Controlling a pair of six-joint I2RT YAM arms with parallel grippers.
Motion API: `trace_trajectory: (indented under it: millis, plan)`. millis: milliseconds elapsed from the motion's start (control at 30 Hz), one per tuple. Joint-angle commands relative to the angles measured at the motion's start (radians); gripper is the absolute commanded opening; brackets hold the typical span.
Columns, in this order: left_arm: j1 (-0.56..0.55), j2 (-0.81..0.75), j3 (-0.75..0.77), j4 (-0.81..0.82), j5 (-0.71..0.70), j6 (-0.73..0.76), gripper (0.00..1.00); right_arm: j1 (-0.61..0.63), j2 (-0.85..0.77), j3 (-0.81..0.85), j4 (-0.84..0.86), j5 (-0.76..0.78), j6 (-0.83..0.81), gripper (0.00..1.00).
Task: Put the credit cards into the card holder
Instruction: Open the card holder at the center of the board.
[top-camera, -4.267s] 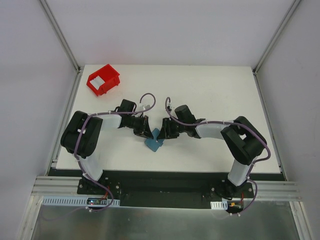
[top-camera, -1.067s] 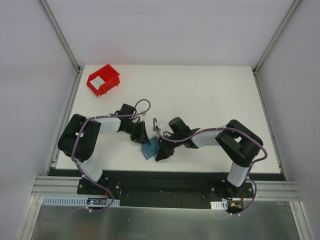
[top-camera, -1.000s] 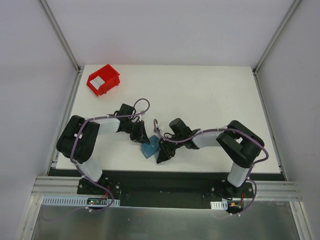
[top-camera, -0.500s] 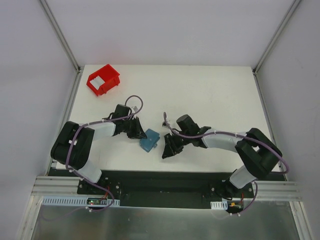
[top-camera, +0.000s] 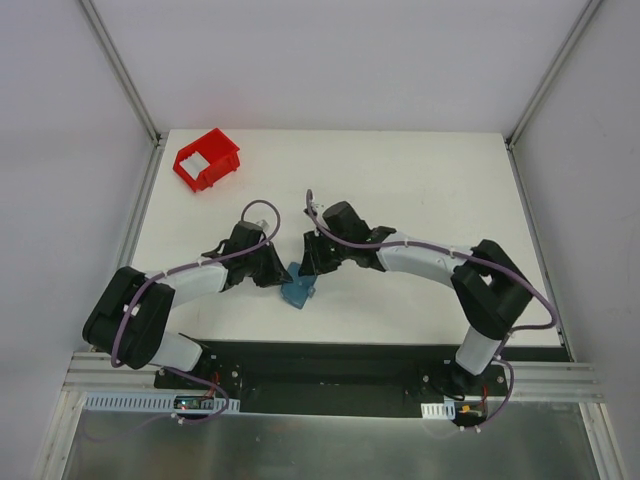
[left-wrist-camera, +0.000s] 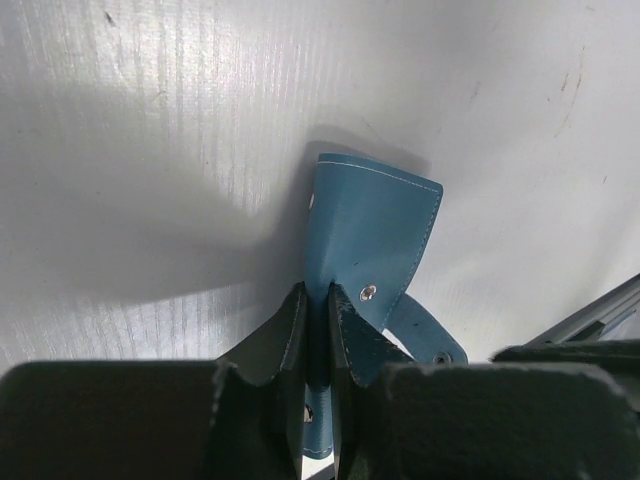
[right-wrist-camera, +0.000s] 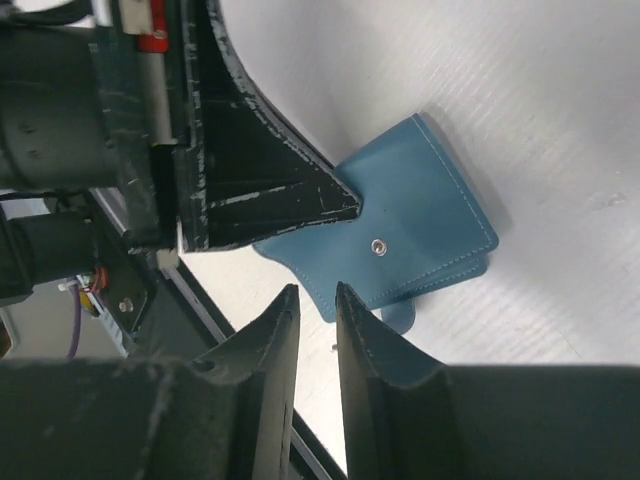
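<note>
Left gripper (left-wrist-camera: 318, 305): we saw its fingers pinched shut on one edge of the wallet (left-wrist-camera: 372, 225).
Right gripper (right-wrist-camera: 314, 300): fingers were narrow with a thin gap, tips just over the wallet's snap side, clamping nothing we could see.
Wallet: lay partly open near the table's (top-camera: 420, 180) front edge, between both grippers.
Card (top-camera: 195, 160): a white one lay in the red bin (top-camera: 225, 155), well apart.

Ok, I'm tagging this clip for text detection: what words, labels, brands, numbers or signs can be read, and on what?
No text can be read.
Teal folding wallet: stitching and a metal snap only, no print.
White card in the red plastic bin: too small to read.
Red-and-white sticker on the left gripper: blurred.
</note>
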Motion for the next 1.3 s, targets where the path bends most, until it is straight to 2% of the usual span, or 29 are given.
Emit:
trace_trajectory:
  millis: [0,133,367,533,600,700,833,1000,1100,1267]
  plan:
    - [-0.006,-0.023,-0.018,-0.022,-0.066,-0.029,0.00,0.039,0.085,0.082,-0.094,0.021,-0.014,0.24]
    - [-0.006,-0.015,-0.012,-0.022,-0.066,-0.029,0.00,0.053,0.102,0.070,-0.149,0.045,-0.042,0.22]
    - [-0.006,-0.010,-0.017,-0.019,-0.078,-0.021,0.00,0.053,0.049,-0.059,-0.149,0.106,-0.049,0.20]
    - [-0.006,-0.023,-0.021,-0.019,-0.081,-0.006,0.00,0.052,0.060,-0.093,-0.143,0.134,-0.032,0.19]
    - [-0.006,-0.030,-0.021,-0.020,-0.083,0.002,0.07,0.053,0.068,-0.099,-0.146,0.145,-0.029,0.19]
    - [-0.006,-0.052,-0.023,-0.034,-0.107,0.016,0.30,0.053,0.066,-0.111,-0.156,0.166,-0.029,0.18]
    - [-0.001,-0.093,-0.003,-0.087,-0.153,0.053,0.48,0.053,0.066,-0.128,-0.154,0.177,-0.045,0.18]
    - [0.043,-0.153,0.041,-0.179,-0.188,0.095,0.58,0.050,0.063,-0.130,-0.133,0.145,-0.083,0.20]
    - [0.103,-0.179,0.098,-0.213,-0.198,0.126,0.60,0.049,0.034,-0.128,-0.094,0.102,-0.100,0.22]
    - [0.215,-0.132,0.276,-0.276,-0.202,0.186,0.72,0.046,0.002,-0.087,-0.080,0.030,-0.109,0.38]
